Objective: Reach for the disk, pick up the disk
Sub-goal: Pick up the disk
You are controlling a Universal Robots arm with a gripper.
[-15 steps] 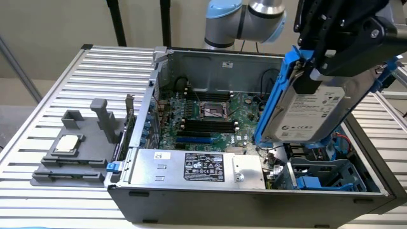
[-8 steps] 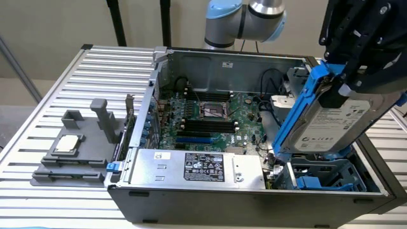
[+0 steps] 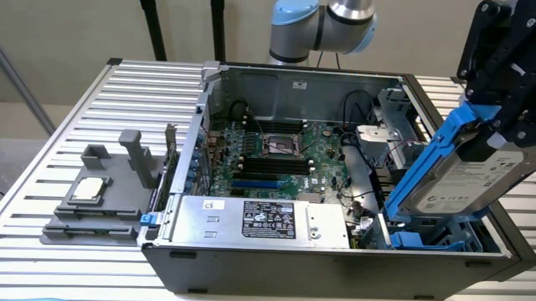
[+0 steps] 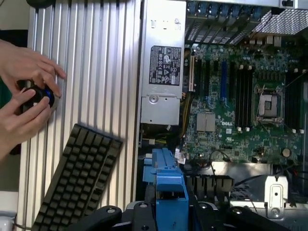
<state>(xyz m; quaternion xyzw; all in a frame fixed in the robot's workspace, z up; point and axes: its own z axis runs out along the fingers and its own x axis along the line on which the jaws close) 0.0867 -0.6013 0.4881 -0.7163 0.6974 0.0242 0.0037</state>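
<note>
Exterior view: I see the pincer closed on the disk, holding it tilted, lifted above the drive bay at the open computer case's corner on the exterior view's right. A grey fixture sits on the slatted tabletop.

Wrist view: I see the disk's blue carrier between the pincer's black fingers, motherboard beyond. A keyboard lies on the tabletop; a person's hands hold a small knob.
</note>
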